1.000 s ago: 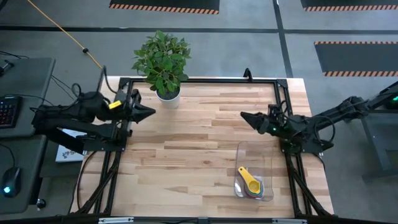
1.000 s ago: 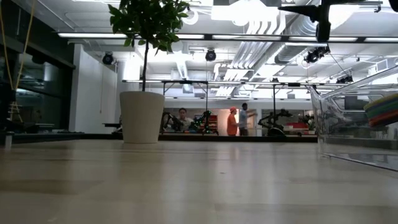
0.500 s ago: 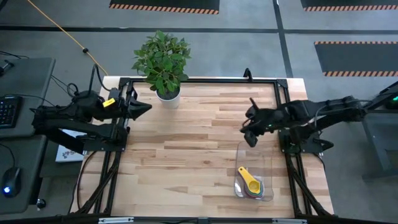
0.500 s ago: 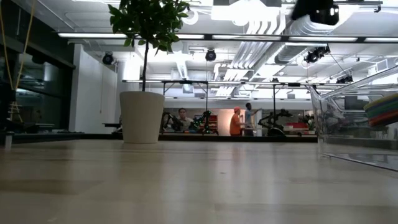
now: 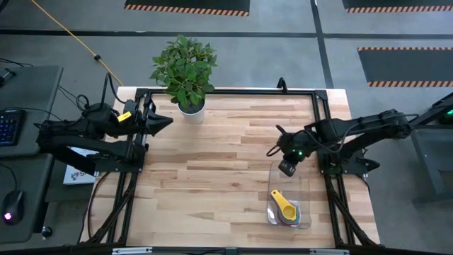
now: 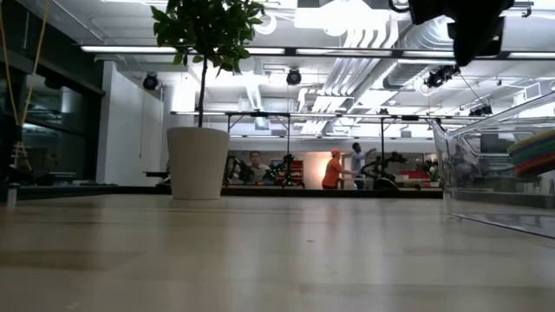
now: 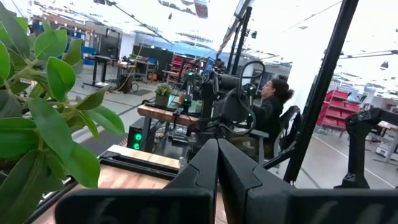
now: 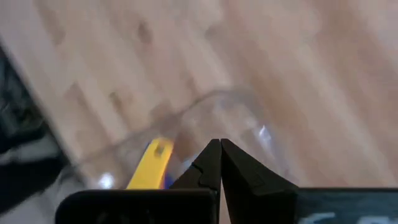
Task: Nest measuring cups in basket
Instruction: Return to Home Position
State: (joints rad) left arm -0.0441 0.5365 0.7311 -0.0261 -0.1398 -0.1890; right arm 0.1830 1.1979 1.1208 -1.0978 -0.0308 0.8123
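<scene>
Right gripper (image 5: 286,168), seemingly closed, now above basket (image 5: 298,185) edge.

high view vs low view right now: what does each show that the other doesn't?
High only: the yellow cup topping the nested measuring cups, and the left gripper, fingers shut, at the table's left edge. Low only: people in the room behind. Both: the plant pot, the basket with the cups inside, and the right gripper above the basket.
</scene>
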